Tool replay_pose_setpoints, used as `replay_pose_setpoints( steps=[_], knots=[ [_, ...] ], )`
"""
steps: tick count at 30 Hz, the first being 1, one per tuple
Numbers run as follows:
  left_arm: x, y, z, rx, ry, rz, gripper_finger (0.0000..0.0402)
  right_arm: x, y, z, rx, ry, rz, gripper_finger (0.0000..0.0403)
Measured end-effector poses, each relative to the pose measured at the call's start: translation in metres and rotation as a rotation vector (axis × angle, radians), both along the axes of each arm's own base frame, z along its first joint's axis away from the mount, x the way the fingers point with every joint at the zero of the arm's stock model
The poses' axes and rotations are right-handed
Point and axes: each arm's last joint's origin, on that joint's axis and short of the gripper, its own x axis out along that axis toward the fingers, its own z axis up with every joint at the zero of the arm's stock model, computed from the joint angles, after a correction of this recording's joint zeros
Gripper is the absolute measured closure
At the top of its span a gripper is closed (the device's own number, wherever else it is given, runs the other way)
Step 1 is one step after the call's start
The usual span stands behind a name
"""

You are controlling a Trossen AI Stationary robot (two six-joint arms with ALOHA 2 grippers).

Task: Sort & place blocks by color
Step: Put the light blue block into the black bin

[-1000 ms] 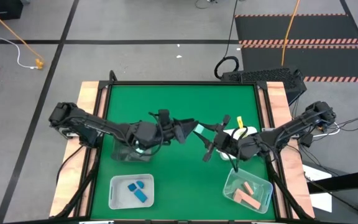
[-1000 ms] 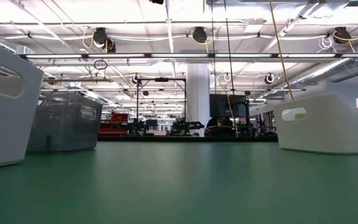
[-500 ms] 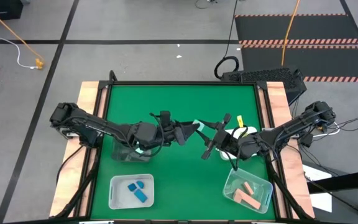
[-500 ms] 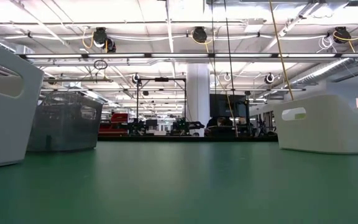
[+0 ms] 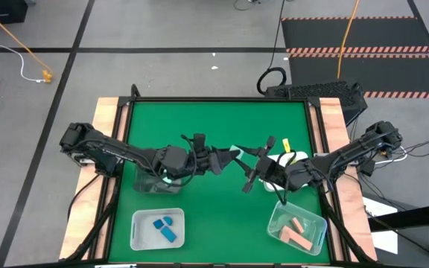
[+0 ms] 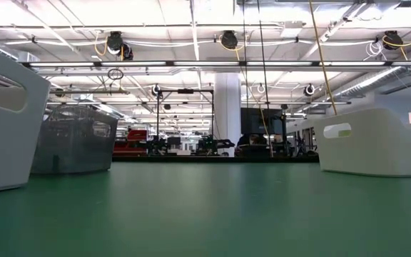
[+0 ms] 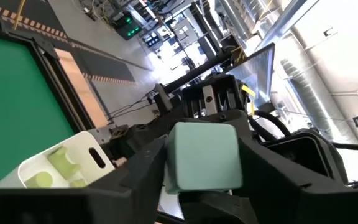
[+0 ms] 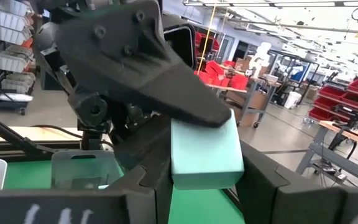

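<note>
Pale mint cube [image 5: 236, 154] smooth, square-faced, held above middle of green table [image 5: 222, 119], between my two grippers; my left gripper [image 5: 232, 155] reaches in level from left, jaws clamped on cube; my right gripper [image 5: 252, 164] meets it from right, jaws spread either side of same cube [image 8: 205, 152]; blue blocks [image 5: 164, 226] in white bin near front left, salmon blocks [image 5: 295, 232] in clear bin front right; workshop hall beyond.

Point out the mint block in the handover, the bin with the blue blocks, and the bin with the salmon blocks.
mint block [image 7: 202, 155], left wrist view, its facing side.
bin with blue blocks [image 5: 141, 240], high view, bare floor near its left wall.
bin with salmon blocks [image 5: 279, 217], high view, bare floor near its rim.
</note>
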Motion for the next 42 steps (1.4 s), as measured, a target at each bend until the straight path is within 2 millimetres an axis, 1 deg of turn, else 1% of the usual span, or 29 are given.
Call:
replay_pose_setpoints(
  steps=[4, 9, 12, 18, 23, 26, 30, 34, 38, 42],
  knots=[
    [0.000, -0.001, -0.001, 0.006, 0.008, 0.005, 0.0263, 0.000, 0.000, 0.000, -0.007, 0.007, -0.004, 0.0284],
    [-0.001, -0.001, -0.001, 0.026, 0.014, 0.006, 0.0264, 0.000, 0.000, 0.000, -0.030, 0.019, -0.004, 0.0282],
    [0.000, -0.001, 0.000, 0.029, 0.013, 0.003, 0.0264, 0.000, 0.000, 0.000, -0.038, 0.023, -0.004, 0.0272],
    [0.001, 0.004, 0.000, 0.033, 0.012, 0.007, 0.0264, -0.001, 0.002, 0.000, -0.022, 0.014, 0.003, 0.0220],
    [0.003, 0.015, -0.001, 0.026, 0.014, 0.028, 0.0260, -0.002, 0.004, -0.003, -0.035, 0.047, 0.005, 0.0180],
    [0.004, 0.024, -0.001, 0.027, 0.018, 0.050, 0.0262, -0.002, 0.003, -0.005, -0.013, 0.055, -0.017, 0.0166],
    [0.006, 0.040, -0.001, 0.047, 0.026, 0.099, 0.0263, -0.004, 0.001, -0.010, -0.002, 0.080, -0.102, 0.0160],
    [0.008, 0.065, 0.000, 0.058, 0.023, 0.194, 0.0258, -0.007, -0.001, -0.015, -0.032, 0.143, -0.148, 0.0162],
    [0.008, 0.090, -0.002, 0.073, 0.052, 0.256, 0.0261, -0.009, -0.009, -0.024, -0.012, 0.206, -0.169, 0.0165],
    [0.007, 0.111, -0.010, 0.080, 0.146, 0.304, 0.0262, -0.010, -0.026, -0.039, 0.012, 0.321, -0.222, 0.0165]
  ],
)
